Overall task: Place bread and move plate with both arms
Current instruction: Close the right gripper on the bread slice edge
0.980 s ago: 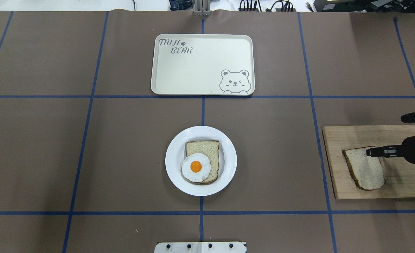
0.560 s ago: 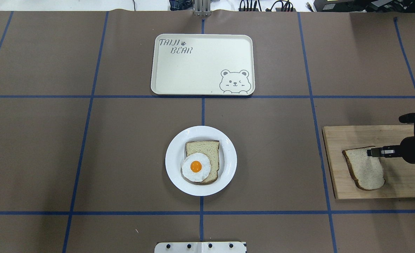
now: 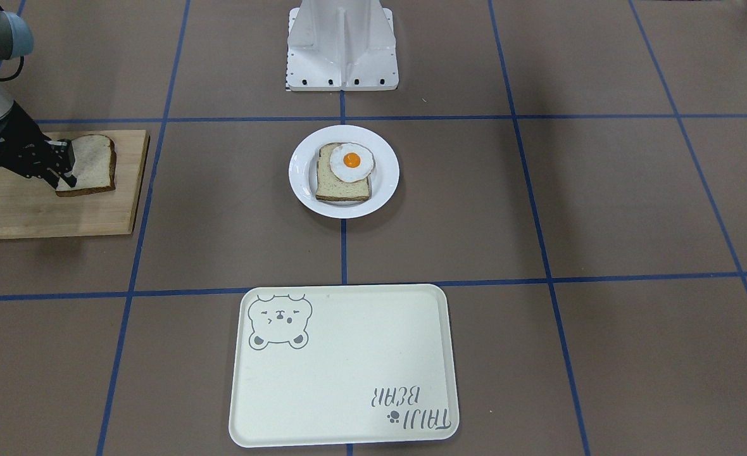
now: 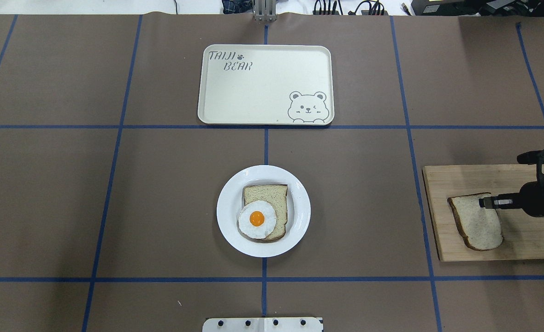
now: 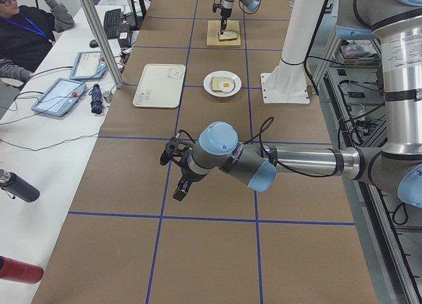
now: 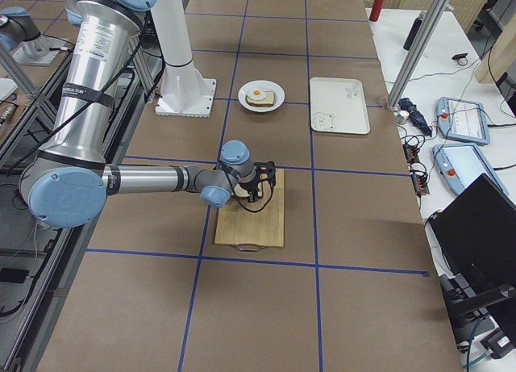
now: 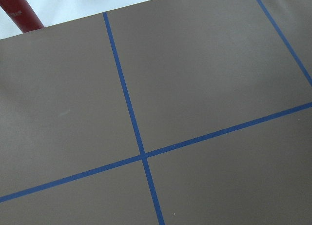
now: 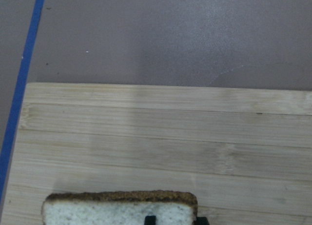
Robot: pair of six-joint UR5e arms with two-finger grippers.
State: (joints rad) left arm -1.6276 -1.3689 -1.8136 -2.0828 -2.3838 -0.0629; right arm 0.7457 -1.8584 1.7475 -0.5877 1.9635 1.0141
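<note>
tray [image 4: 263, 92] | "TAIJI BEAR" printed in grey, two rows, paw print after "TAIJI", at the corner diagonally opposite the bear drawing | same lettering seen upside down in the front-facing view, tray [image 3: 348, 361] | right arm [image 6: 90, 65] | dark printed line along the upper tube, too small to read

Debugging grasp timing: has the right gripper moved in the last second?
Yes, slightly: the right gripper crept leftward over the cutting board, toward the plate.

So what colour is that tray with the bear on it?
Cream tray, grey bear drawing and lettering; clearest in the overhead view.
</note>
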